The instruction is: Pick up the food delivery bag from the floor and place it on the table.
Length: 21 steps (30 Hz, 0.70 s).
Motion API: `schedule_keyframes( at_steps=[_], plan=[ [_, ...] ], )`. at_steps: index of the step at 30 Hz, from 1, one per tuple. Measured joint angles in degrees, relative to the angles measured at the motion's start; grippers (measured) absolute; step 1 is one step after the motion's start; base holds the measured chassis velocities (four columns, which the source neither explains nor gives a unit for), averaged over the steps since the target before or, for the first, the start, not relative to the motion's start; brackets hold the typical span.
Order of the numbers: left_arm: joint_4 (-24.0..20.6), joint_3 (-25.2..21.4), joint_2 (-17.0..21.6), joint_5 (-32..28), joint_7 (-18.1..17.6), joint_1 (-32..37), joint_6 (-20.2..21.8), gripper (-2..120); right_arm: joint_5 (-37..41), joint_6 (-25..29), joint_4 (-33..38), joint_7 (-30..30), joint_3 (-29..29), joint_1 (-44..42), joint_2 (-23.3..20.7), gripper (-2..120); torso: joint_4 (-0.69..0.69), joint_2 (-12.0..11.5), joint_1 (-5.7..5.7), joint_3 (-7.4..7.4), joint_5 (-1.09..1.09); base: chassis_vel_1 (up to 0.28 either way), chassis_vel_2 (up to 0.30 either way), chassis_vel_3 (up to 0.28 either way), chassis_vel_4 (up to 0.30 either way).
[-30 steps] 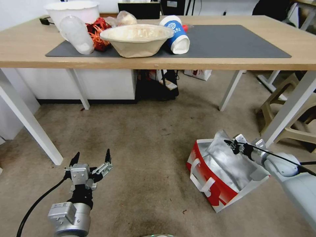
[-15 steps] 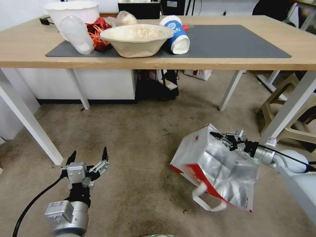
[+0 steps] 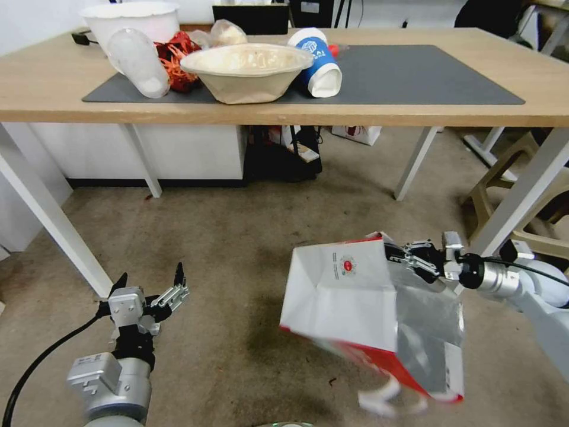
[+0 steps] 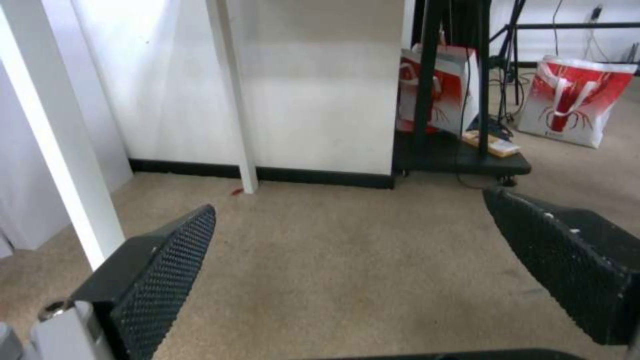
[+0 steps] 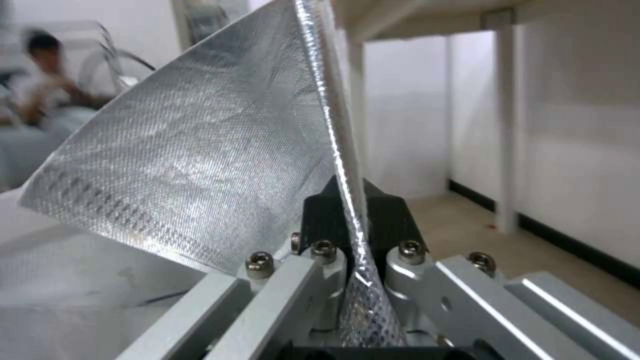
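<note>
R hand pinches food delivery bag rim (foil side), bag off floor; L hand open, low.

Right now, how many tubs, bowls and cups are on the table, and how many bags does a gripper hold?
Tub: 1
Bowl: 1
Cups: 2, clear cup, blue cup
Bag, held by right gripper: 1
Left gripper, open: 0
Total: 5

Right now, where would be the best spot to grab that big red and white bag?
Probably the top rim, from the open side. The right gripper already pinches the foil-lined edge of the food delivery bag there; its thin, upright wall fits between the fingers. The looped handles dangle low.
</note>
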Motion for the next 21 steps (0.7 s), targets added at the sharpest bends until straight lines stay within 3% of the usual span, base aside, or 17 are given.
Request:
schedule_keyframes(
  at_steps=[11,21],
  plan=[
    [-0.54,0.1,-0.38,0.57,1.26,0.68,0.1,100,7.25,-7.41,1.66,-7.82,1.36,-1.63,-0.23,0,0.0,0.0,0.0,0.0,0.01,0.0,0.0,0.0,0.0],
    [-0.77,0.3,-0.79,0.94,1.4,1.32,0.02,100,7.93,-8.54,1.69,-9.63,1.42,-1.94,0.45,0,0.0,0.0,0.0,0.0,0.01,0.0,0.0,0.0,0.0]
  ],
)
